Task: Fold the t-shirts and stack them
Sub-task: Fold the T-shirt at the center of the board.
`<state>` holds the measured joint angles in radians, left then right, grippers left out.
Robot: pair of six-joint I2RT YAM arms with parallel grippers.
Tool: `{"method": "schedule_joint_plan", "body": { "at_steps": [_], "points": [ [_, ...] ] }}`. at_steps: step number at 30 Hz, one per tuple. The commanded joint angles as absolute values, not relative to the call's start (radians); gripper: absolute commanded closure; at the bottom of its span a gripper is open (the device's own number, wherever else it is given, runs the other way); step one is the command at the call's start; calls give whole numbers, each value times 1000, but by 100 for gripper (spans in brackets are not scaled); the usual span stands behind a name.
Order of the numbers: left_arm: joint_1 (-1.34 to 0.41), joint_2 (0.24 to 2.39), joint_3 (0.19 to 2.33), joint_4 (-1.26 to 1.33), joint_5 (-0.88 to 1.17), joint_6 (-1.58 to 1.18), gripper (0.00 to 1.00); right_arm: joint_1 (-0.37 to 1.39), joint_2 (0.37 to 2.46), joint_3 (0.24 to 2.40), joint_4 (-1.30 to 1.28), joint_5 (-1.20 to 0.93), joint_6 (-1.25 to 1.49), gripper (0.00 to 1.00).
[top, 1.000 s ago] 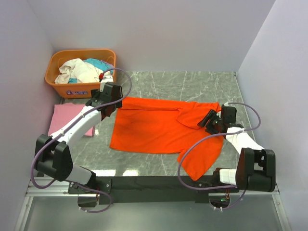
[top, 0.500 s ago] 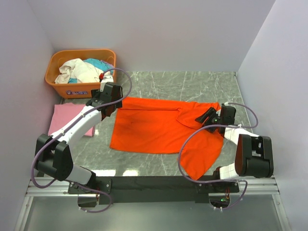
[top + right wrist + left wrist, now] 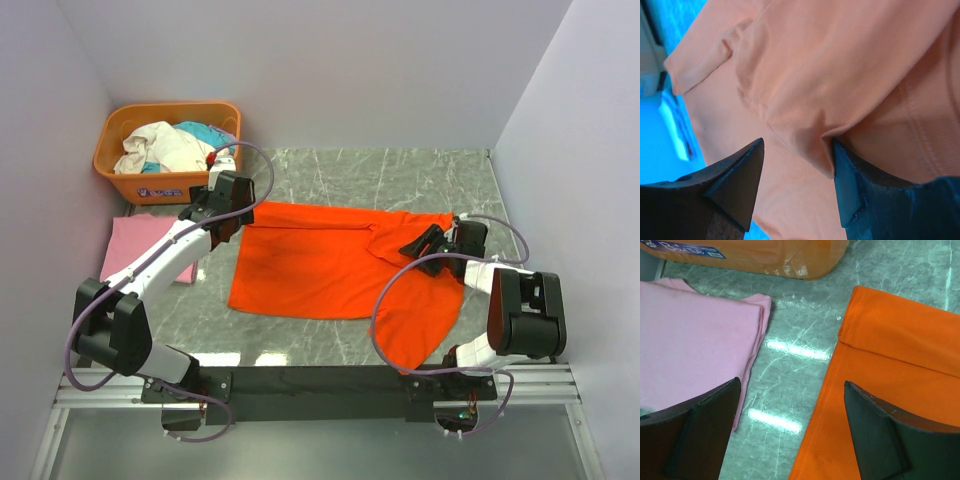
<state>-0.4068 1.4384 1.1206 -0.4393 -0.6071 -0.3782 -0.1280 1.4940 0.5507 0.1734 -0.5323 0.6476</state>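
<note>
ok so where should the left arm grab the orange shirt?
Grip the orange shirt's far-left corner, where a folded band doubles the cloth. Come from the left over the bare table beside the pink shirt; the open left gripper hovers there.

Pale walls [image 3: 300,60], grey-green marbled tabletop [image 3: 420,180]

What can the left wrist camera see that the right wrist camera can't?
Only the left wrist camera shows the pink shirt and the bottom of the orange basket. Only the right wrist camera shows a raised fold of the orange shirt right beside one finger of the right gripper. Both show that orange shirt, and each shows its own gripper open.
</note>
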Motion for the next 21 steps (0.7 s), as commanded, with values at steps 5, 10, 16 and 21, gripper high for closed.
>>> {"method": "schedule_joint_plan", "body": {
  "at_steps": [5, 10, 16, 21],
  "points": [
    [-403, 1451, 1140, -449, -604, -364, 11, -133, 1456, 526, 163, -635, 669, 42],
    [-403, 1457, 1140, -456, -603, -365, 11, -135, 1392, 546, 60, -648, 667, 49],
    [-403, 1468, 1144, -462, -600, -365, 11, -189, 1307, 568, -106, -555, 626, 61],
    [-403, 1468, 1144, -463, -589, -364, 11, -219, 1287, 565, -207, -482, 611, 62]
  ]
}}
